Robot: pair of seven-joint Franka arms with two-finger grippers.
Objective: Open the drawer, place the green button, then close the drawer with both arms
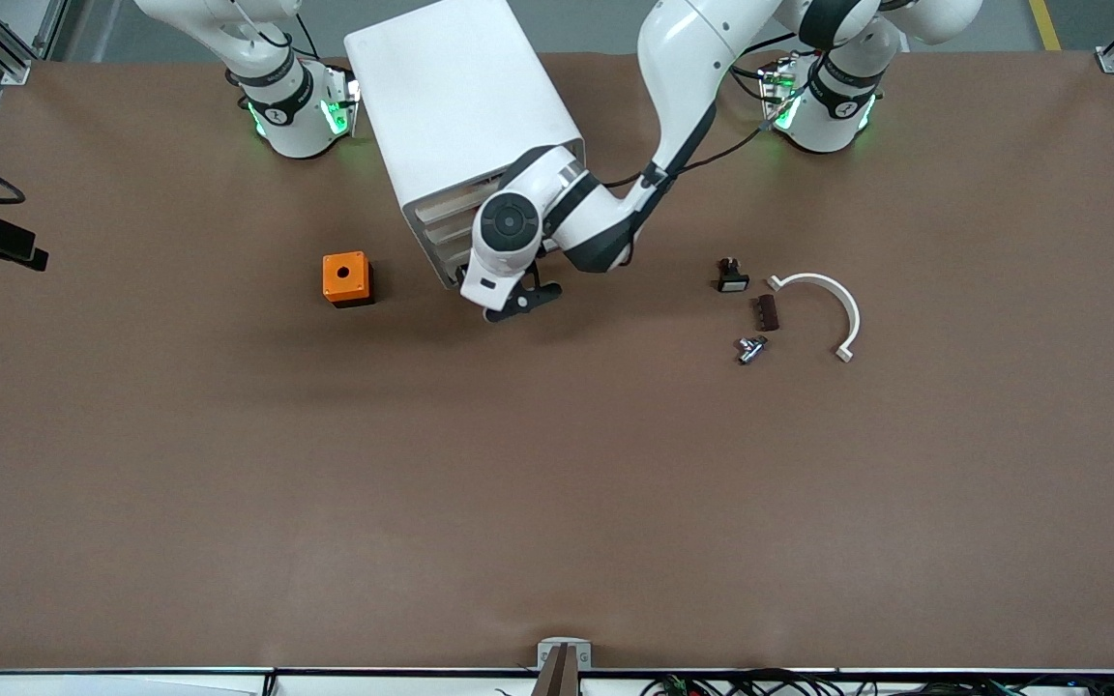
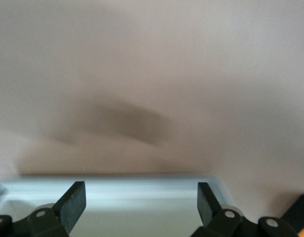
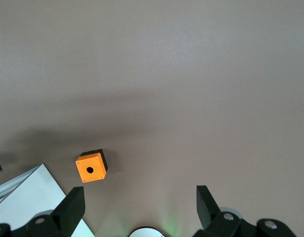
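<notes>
Pincer work first: our left pincer (image 2: 141, 205), spread and empty, sits at the drawer (image 2: 142, 190) front on the cabinet (image 1: 465, 106). Our right pincer (image 3: 141, 206), spread, waits high over the tabletop (image 1: 557, 483). We have shut the drawer again; the button (image 1: 732, 275) lies inside it.

box: orange box (image 3: 91, 168) w/ hole, on tabletop (image 3: 191, 89)
cabinet: white cabinet (image 3: 28, 197) corner beside box
right gripper (image 3: 140, 207): fingers spread wide
</notes>
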